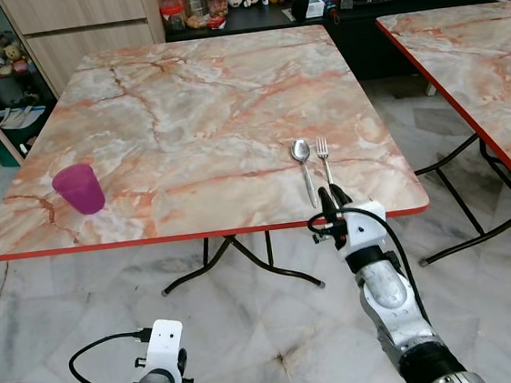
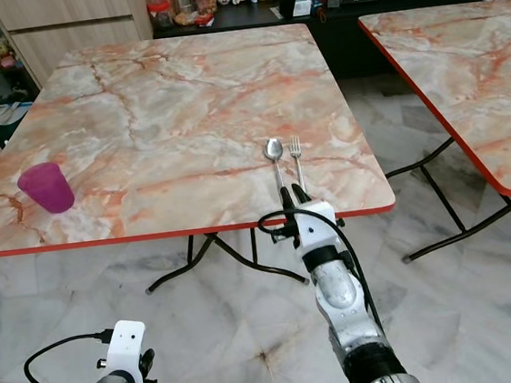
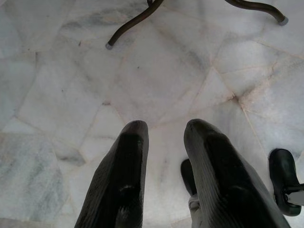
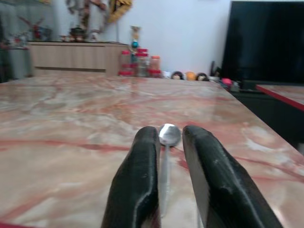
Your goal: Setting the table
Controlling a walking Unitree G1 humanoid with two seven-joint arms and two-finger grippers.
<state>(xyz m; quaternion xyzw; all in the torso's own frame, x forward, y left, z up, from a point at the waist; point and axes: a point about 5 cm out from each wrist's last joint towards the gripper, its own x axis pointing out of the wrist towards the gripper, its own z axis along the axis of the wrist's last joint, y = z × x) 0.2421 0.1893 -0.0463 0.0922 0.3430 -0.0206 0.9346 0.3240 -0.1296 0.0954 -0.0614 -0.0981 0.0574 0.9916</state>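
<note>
Marble-patterned in pink and cream with a thin red edge, the square table [image 1: 202, 115] spans the upper and middle part of the left eye view, standing on black folding legs over a pale stone-tiled floor [image 1: 253, 338]. From the lower right of the frame the silver right arm reaches up and forward, its right gripper [image 1: 330, 204] level with the table's near edge. In the right wrist view its two black fingers [image 4: 137, 175] stand a narrow gap apart, one on each side of the handle of a metal spoon [image 1: 301, 155]; whether they touch the handle cannot be told. The spoon lies flat, bowl pointing away from the robot, with a metal fork [image 1: 323, 154] just beside it on its right, parallel. A translucent purple cup [image 1: 79, 189] stands upright near the table's near left corner, well apart from the cutlery. At the lower left the left gripper [image 3: 166, 142] hangs over the floor, its tapered matte black fingers a narrow gap apart, holding nothing. A second marble-patterned table [image 1: 479, 58] sits at the upper right.
</note>
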